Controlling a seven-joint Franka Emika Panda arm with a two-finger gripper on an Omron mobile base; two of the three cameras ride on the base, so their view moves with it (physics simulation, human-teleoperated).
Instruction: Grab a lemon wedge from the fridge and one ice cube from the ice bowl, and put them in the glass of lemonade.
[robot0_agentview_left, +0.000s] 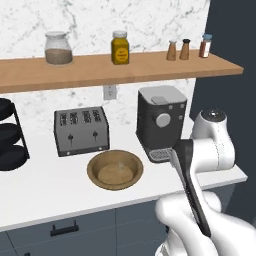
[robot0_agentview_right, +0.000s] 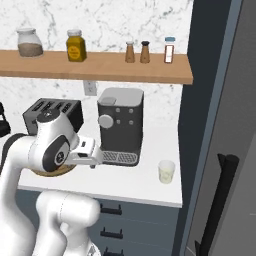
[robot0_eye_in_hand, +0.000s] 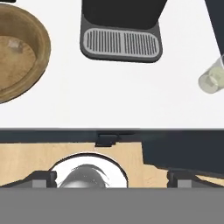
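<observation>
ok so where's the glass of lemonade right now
The glass of lemonade stands on the white counter, right of the coffee machine and near the fridge in the right base view.

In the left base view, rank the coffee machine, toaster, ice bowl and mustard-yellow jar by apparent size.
1. coffee machine
2. toaster and ice bowl: about equally broad; the bowl sits nearer the camera, so I won't rank them.
3. yellow jar, clearly smallest.

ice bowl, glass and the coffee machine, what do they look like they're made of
The ice bowl: light brown wood by its look, matte, with faint grain rings inside. The glass of lemonade: clear glass or plastic, see-through, with pale yellow liquid showing through its wall. The coffee machine: probably dark grey plastic or painted metal with a satin sheen, and a ribbed metal-looking drip grille.
</observation>
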